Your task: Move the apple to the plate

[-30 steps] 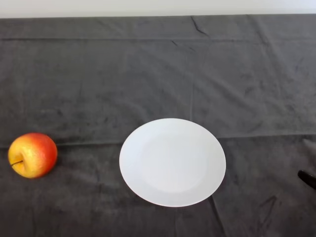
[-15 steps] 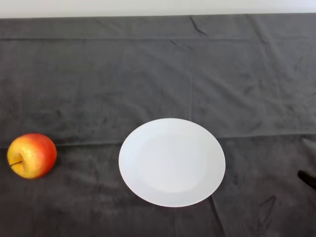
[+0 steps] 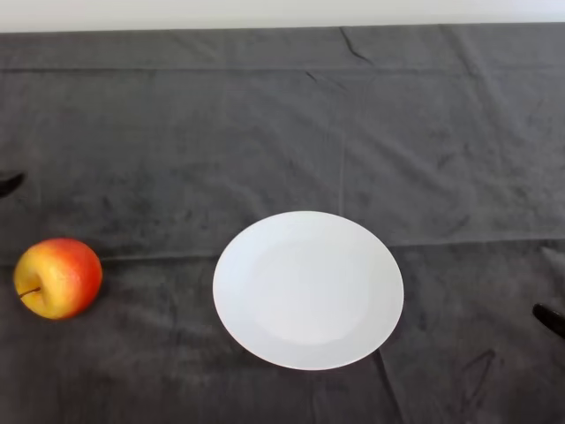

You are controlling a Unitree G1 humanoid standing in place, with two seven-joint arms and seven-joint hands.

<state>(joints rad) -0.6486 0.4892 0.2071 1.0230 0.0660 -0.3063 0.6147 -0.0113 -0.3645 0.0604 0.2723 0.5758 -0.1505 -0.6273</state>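
A red and yellow apple (image 3: 57, 276) rests on the dark cloth at the left edge of the head view, its stem pointing left. An empty white plate (image 3: 308, 290) lies flat near the middle, well to the apple's right. A small black tip of my left hand (image 3: 9, 183) pokes in at the left edge, above and behind the apple and apart from it. The remainder of the hand is outside the view.
The dark cloth (image 3: 282, 132) covers the whole table, with creases across it. Its far edge meets a pale wall at the top. A small black shape (image 3: 549, 319) sticks in at the right edge, level with the plate.
A black tip of my left hand has come into view at the left edge. Apple and plate have stayed where they were.
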